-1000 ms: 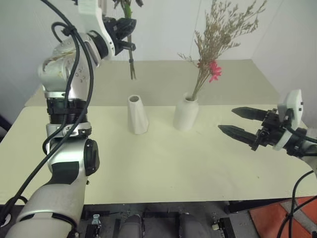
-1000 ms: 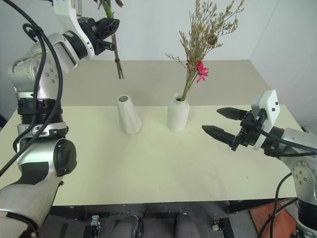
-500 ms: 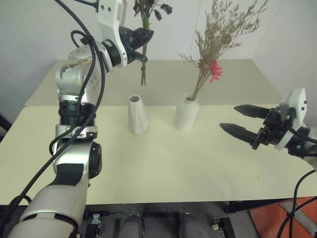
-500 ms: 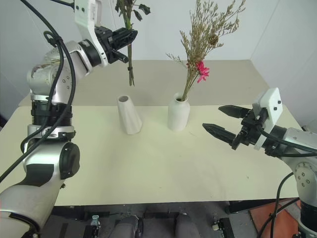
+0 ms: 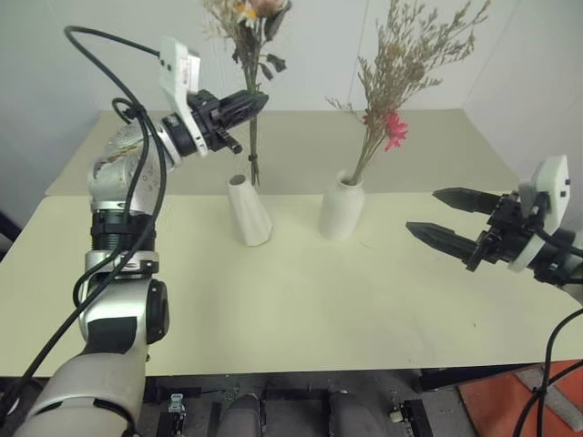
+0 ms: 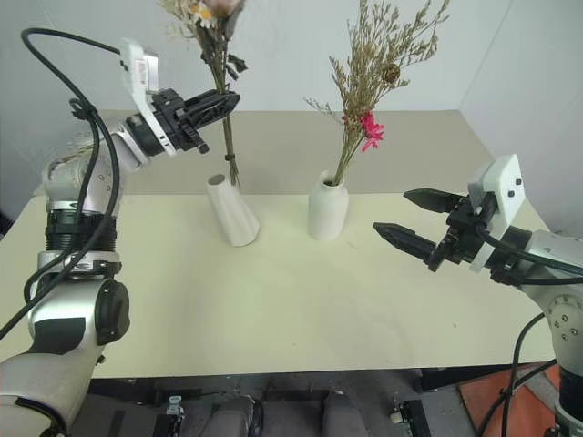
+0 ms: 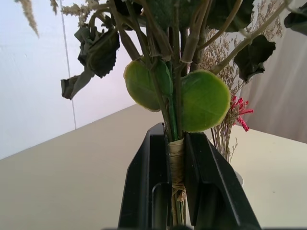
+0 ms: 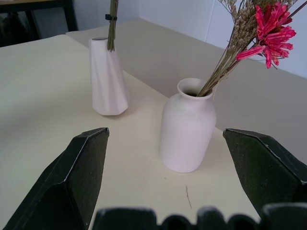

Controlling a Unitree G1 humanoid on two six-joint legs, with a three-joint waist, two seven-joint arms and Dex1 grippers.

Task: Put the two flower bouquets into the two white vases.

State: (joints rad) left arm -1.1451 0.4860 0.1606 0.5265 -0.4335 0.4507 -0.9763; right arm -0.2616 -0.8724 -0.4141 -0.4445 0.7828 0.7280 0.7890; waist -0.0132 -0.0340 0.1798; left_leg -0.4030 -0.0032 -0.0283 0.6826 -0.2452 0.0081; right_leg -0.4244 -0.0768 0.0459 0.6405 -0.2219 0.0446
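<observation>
Item 1: rose bouquet [image 5: 248,36]. My left gripper [image 5: 244,105] is clamped tight on its taped stems, holding it upright, stem ends at the mouth of the cone vase [image 5: 249,211]; whether they are inside, I cannot tell. My left wrist view gives the round green leaves and tan tape wrap.

Item 2: dried sprig bouquet [image 5: 405,68], with pink flower, standing in the bottle vase [image 5: 342,207].

Item 3: both vases, side by side toward the far edge of the cream table [image 5: 301,309].

Item 4: my right gripper [image 5: 439,218], fingers spread wide, holding nothing, near the table's right edge. My right wrist view faces both vases.

No writing readable.
</observation>
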